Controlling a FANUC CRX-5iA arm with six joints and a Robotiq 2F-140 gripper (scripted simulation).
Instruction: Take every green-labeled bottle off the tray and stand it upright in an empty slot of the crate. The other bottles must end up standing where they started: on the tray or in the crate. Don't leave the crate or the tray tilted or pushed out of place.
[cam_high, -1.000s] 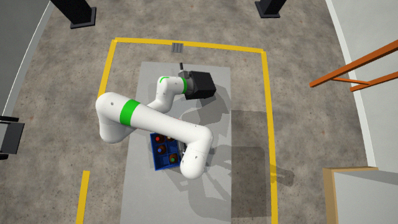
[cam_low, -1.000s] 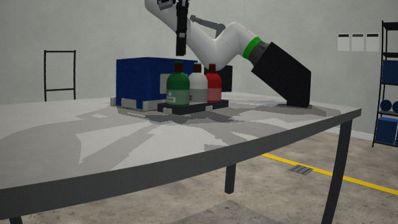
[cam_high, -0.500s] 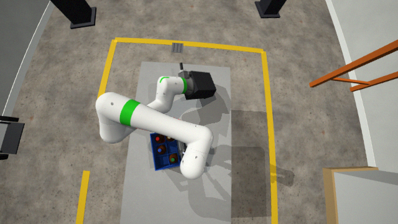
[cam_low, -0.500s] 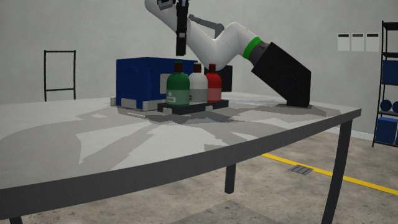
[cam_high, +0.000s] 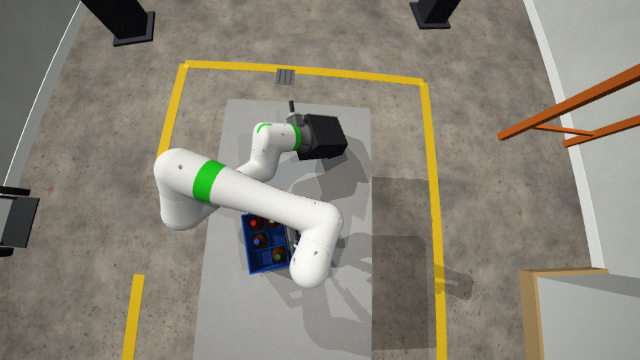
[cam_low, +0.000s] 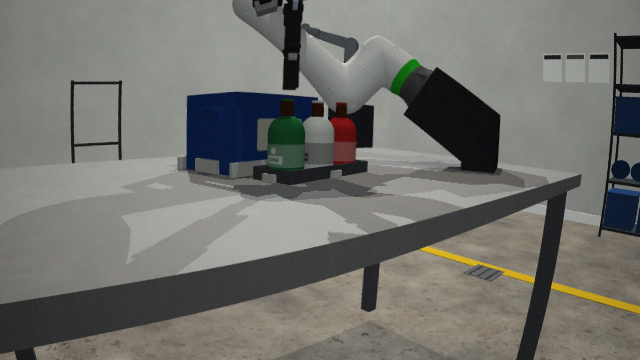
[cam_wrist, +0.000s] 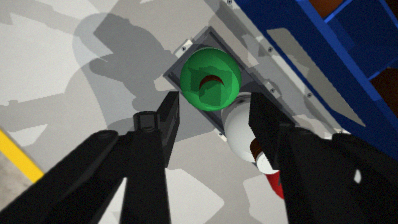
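Note:
A green-labeled bottle (cam_low: 286, 137) stands at the near end of the dark tray (cam_low: 310, 171), beside a white bottle (cam_low: 318, 135) and a red bottle (cam_low: 344, 135). My gripper (cam_low: 290, 75) hangs straight above the green bottle's cap, clear of it. In the wrist view the green bottle (cam_wrist: 210, 79) lies just ahead of my gripper (cam_wrist: 214, 107), whose fingers stand apart with nothing between them. The white bottle (cam_wrist: 240, 131) and the red bottle (cam_wrist: 272, 179) show partly behind the right finger. The blue crate (cam_low: 232, 131) stands right behind the tray.
From above, the crate (cam_high: 266, 247) holds bottles with red (cam_high: 253, 222), blue (cam_high: 257, 241) and green (cam_high: 277, 257) caps; the arm hides part of it and the tray. The robot's black base (cam_low: 455, 122) stands to the right on the table.

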